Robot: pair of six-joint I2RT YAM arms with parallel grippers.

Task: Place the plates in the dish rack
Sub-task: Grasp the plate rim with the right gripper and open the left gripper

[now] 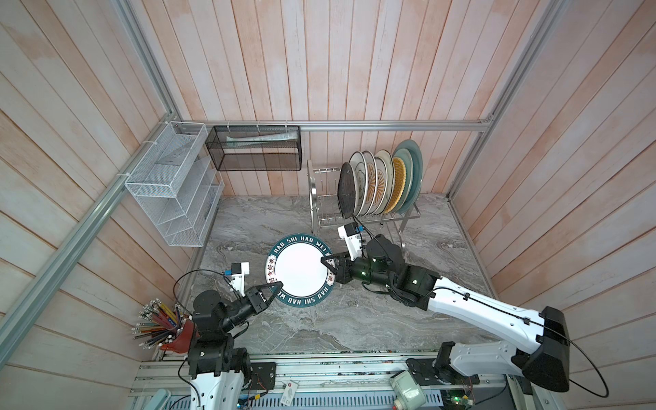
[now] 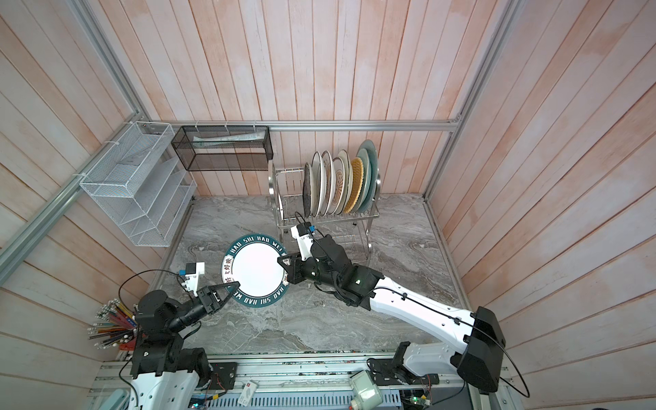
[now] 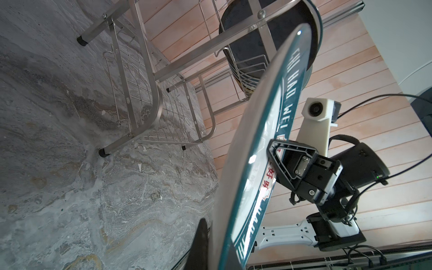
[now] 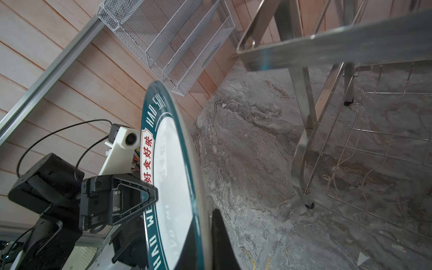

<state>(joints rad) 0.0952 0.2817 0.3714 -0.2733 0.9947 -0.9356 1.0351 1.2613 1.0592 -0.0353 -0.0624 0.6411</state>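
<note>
Your lettered plate [image 1: 301, 271] hangs over the table [image 1: 355, 319], left pincer [image 1: 279, 284] and right pincer [image 1: 323, 259] each clamped on its rim; just behind, the dish rack's [image 1: 314, 198] row ends at the black plate [image 1: 347, 190].

Dish rack [image 1: 313, 202] on marble tabletop [image 1: 319, 326]

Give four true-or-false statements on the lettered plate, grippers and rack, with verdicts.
1. The left gripper and the right gripper are both shut on the round white plate with the lettered teal rim. True.
2. That plate stands in the shiny steel wire dish rack. False: it is held outside it.
3. The round black plate is leftmost in the racked row in both top views. True.
4. The racked plates lie flat. False: they stand on edge.
</note>
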